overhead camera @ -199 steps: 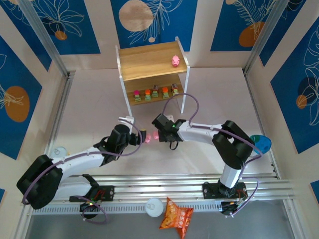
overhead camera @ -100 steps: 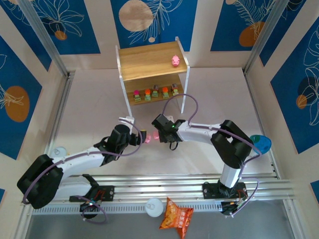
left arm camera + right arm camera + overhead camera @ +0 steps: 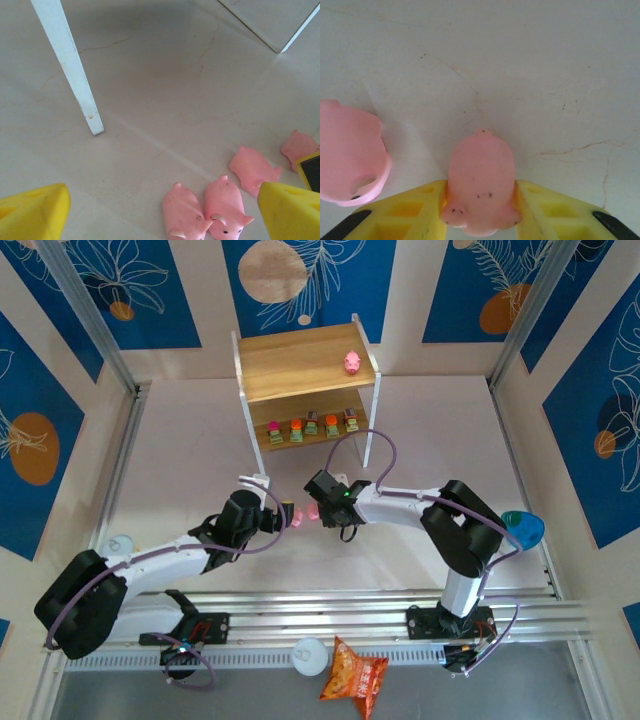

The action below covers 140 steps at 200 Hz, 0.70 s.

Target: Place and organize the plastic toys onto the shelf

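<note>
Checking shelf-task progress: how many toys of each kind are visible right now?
Pink plastic pig figures: 5 (1 atop the two-tier wooden shelf, 4 on the white table)
Small blocky toys with green bases: 5 (all on the lower shelf board)
Total: 10

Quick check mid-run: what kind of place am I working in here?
Most likely a staged robot test booth rather than a real room. Blue leaf-print wall panels box in a pale tabletop, aluminium rails run along its near edge, and a two-tier wooden shelf holds tiny plastic toys.
</note>
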Motion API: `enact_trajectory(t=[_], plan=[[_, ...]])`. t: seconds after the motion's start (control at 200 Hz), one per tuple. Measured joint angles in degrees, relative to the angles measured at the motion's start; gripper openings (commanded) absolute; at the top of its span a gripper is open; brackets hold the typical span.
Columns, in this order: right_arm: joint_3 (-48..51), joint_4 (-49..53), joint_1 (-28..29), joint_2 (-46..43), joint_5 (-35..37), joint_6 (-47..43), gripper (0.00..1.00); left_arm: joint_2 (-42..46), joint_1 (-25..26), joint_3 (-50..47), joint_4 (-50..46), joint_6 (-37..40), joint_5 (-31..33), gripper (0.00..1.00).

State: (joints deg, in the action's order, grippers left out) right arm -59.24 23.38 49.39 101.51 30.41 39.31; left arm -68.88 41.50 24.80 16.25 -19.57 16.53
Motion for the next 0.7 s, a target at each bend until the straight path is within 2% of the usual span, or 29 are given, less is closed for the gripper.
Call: enact_trajectory(t=[0.34,0.7], plan=[[-0.42,1.95,0.17,-0.2,0.66,-0.72,0.35,-0.35,0.0,0.02,0.02,0.0,-0.11,0.96],[-2.71,6.86,0.61,-4.66,1.16,-2.67,0.33,-2.38,0.0,0.46,0.04,0.0,-2.49,0.96]])
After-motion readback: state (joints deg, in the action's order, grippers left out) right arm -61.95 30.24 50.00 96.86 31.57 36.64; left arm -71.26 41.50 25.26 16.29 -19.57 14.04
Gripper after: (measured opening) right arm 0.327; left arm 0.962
